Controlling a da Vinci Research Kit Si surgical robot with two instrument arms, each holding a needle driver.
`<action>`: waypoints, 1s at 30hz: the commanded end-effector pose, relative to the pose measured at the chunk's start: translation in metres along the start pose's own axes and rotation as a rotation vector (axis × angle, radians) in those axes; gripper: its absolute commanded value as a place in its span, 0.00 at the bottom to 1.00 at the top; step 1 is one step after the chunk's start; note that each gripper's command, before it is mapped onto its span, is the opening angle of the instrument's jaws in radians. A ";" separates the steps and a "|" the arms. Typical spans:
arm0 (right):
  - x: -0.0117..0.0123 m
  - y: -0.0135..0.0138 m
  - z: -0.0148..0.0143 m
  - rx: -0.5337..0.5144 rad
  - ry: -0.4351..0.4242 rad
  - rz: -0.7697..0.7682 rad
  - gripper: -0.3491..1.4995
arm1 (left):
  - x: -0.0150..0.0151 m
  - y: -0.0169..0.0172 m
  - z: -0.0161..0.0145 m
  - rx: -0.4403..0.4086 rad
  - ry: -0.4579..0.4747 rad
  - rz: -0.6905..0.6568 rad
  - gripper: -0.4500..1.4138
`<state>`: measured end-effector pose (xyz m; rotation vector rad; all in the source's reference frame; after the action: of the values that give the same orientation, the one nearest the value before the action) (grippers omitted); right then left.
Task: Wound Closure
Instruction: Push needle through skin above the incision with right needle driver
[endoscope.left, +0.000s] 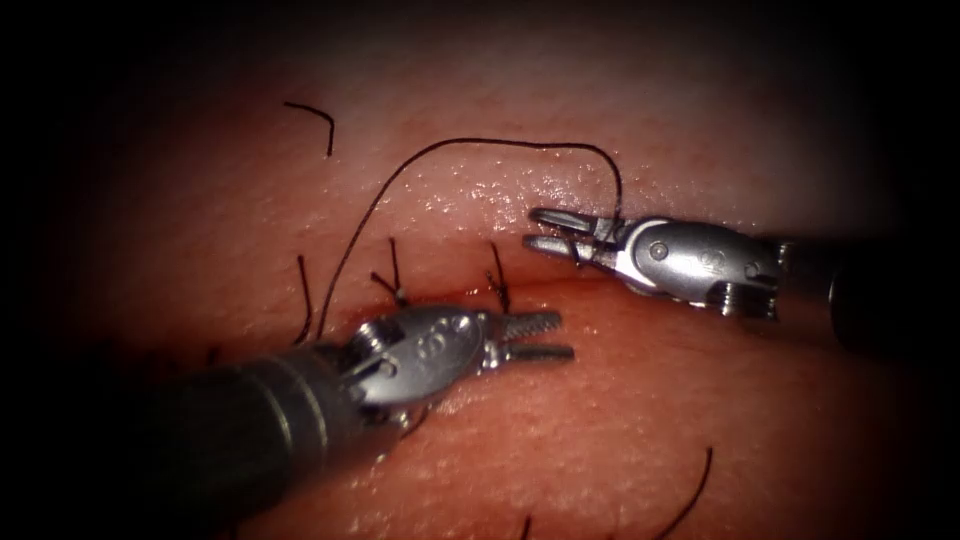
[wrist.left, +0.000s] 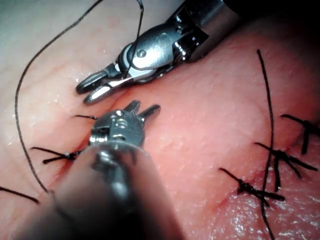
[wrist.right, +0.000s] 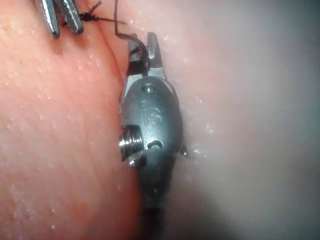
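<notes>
The tissue (endoscope.left: 650, 400) carries a cut (endoscope.left: 570, 283) running left to right, with two knotted stitches (endoscope.left: 400, 295) on its left part. My left tool (endoscope.left: 565, 335) lies just below the cut, jaws open and holding nothing. The right tool (endoscope.left: 530, 228) lies just above the cut with its jaws open. A long dark thread (endoscope.left: 480, 140) arcs up from the tissue near the left tool's shaft and drops onto the base of the right tool's jaws, where it wraps around them (wrist.right: 135, 37). In the left wrist view both tools' tips nearly meet: left (wrist.left: 145, 106), right (wrist.left: 83, 94).
Cut ends of thread lie on the tissue at the upper left (endoscope.left: 310, 115) and at the lower right (endoscope.left: 690, 500). Three finished stitches (wrist.left: 280, 157) sit off to the right of the cut in the left wrist view. Red fluid lines the cut by the stitches.
</notes>
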<state>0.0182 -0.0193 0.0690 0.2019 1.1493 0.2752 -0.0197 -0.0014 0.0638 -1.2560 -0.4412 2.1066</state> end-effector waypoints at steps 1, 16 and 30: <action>0.0009 0.0006 0.0007 -0.026 0.032 0.012 0.00 | 0.0000 -0.0003 0.0008 0.001 0.001 0.002 0.24; 0.0102 0.0025 -0.0005 -0.233 0.264 -0.243 0.80 | -0.0006 -0.0003 0.0021 0.010 -0.018 0.009 0.24; 0.0109 0.0035 -0.0010 -0.267 0.266 -0.332 0.16 | -0.0014 0.0002 0.0024 0.005 -0.062 0.019 0.25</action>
<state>0.0203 -0.0130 0.0598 -0.2675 1.3704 0.1582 -0.0209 -0.0027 0.0652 -1.1976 -0.4537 2.1666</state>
